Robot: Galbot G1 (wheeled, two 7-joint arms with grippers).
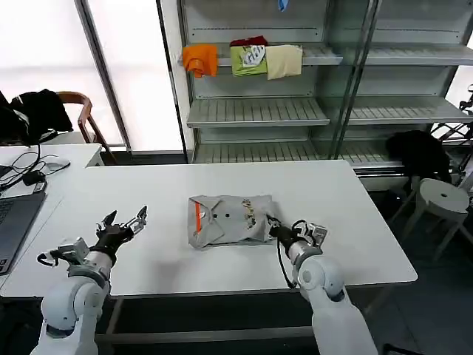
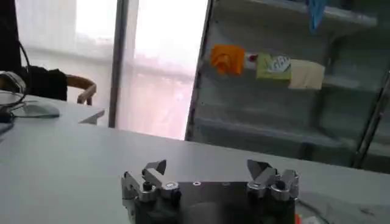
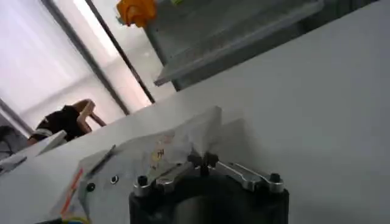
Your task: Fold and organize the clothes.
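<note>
On the table (image 1: 355, 222), one folded shirt (image 1: 229, 220), right hand (image 1: 271, 226) clenched on its edge, left hand (image 1: 127, 220) released

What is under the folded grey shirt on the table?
The folded grey shirt lies flat on the white table; only tabletop shows around it. Anything beneath the fabric is covered. The right gripper is at its edge.

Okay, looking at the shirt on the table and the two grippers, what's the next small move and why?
Probably open the right gripper and draw it back. Its fingers look pinched shut on the near right edge of the grey shirt, which already lies as a compact folded bundle on the table. The left gripper waits open, well clear.
</note>
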